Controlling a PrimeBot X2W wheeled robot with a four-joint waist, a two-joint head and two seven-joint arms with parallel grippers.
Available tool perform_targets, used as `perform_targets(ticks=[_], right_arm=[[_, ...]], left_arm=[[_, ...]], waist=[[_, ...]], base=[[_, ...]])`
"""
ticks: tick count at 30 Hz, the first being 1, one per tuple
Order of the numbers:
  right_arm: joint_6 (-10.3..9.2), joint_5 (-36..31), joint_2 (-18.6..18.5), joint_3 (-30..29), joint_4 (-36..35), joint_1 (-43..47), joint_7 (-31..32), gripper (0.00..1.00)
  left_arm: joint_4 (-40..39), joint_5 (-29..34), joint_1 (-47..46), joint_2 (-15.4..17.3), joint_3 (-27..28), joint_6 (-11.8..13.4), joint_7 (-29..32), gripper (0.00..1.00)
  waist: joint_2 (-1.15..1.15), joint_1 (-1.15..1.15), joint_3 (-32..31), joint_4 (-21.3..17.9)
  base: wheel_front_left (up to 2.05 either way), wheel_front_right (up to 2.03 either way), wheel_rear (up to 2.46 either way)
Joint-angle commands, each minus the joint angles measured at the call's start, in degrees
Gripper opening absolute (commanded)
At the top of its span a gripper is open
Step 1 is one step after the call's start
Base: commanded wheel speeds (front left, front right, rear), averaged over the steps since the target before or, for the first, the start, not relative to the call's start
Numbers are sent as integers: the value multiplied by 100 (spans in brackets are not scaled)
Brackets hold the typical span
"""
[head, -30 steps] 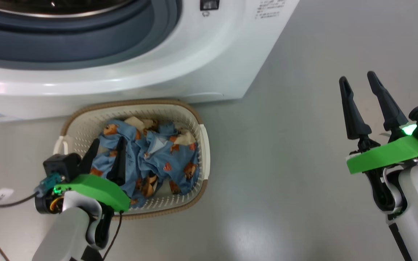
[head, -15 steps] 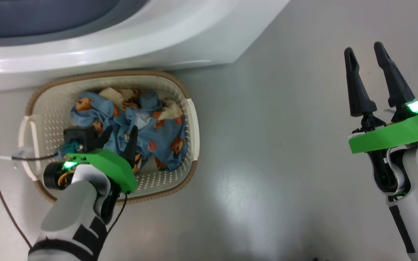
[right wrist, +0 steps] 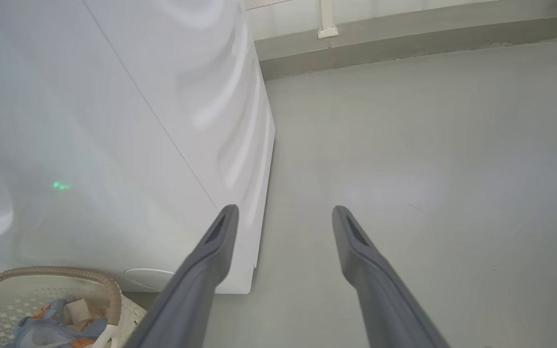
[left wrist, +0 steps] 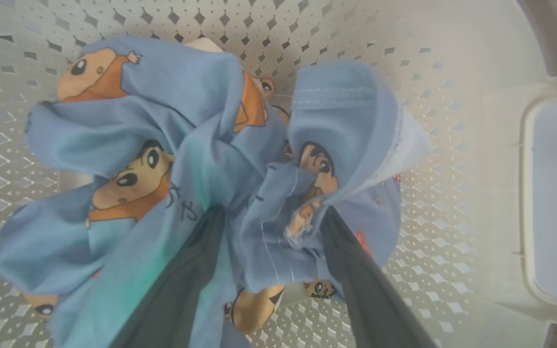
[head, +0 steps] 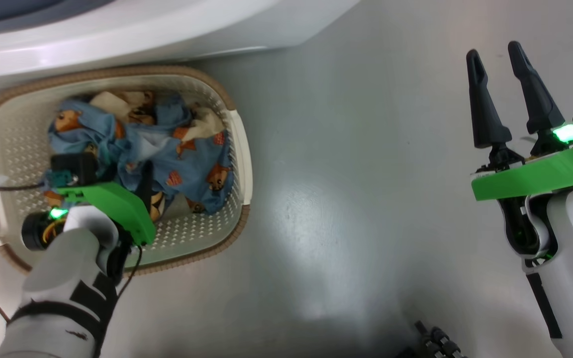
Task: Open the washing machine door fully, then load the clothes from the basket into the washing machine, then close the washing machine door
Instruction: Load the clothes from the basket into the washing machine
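Note:
The cream basket (head: 239,149) stands on the floor against the white washing machine (head: 167,25), and its rim also shows in the right wrist view (right wrist: 41,275). The blue bear-print clothes (head: 187,154) lie crumpled inside it. My left gripper (head: 128,171) reaches down into the basket. In the left wrist view it (left wrist: 272,212) is open, both fingers just above the clothes (left wrist: 186,111). My right gripper (head: 493,49) hangs open over bare floor at the right, holding nothing (right wrist: 284,210). The washing machine door is mostly out of view.
The machine's white side panel (right wrist: 114,121) stands just left of my right gripper. Grey floor (head: 341,174) stretches right of the basket to a skirting board (right wrist: 404,38). A thin cable (head: 3,187) trails from my left wrist. A dark object (head: 433,340) sits at the bottom edge.
The head camera has tilted down, so the machine has slid up the picture. My left gripper has gone deeper into the basket, its fingers now just above the clothes. My right gripper stays open.

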Motion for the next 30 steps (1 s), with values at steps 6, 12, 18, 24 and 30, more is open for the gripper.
perform_targets(ticks=[6, 12, 18, 24, 30], right_arm=[[32, -93, 6, 54, -212, 67, -45, 100], [32, -116, 35, 48, -290, 62, -45, 100], [32, -132, 72, 32, -354, 53, -45, 100], [32, -156, 121, 41, -356, 40, -45, 100], [32, -163, 145, 49, -333, 16, -45, 100]], left_arm=[[167, -156, -239, 276, 227, 233, 76, 100], [241, -209, -395, 372, 259, 517, 388, 100], [262, -315, -497, 427, 357, 742, 394, 100], [269, -362, -552, 470, 394, 826, 240, 0], [273, -455, -471, 421, 420, 634, 178, 0]], waist=[[0, 0, 386, -230], [0, 0, 605, -325], [0, 0, 720, -385], [0, 0, 749, -392], [0, 0, 611, -303]], base=[[0, 0, 0], [0, 0, 0], [0, 0, 0], [0, 0, 0], [0, 0, 0]])
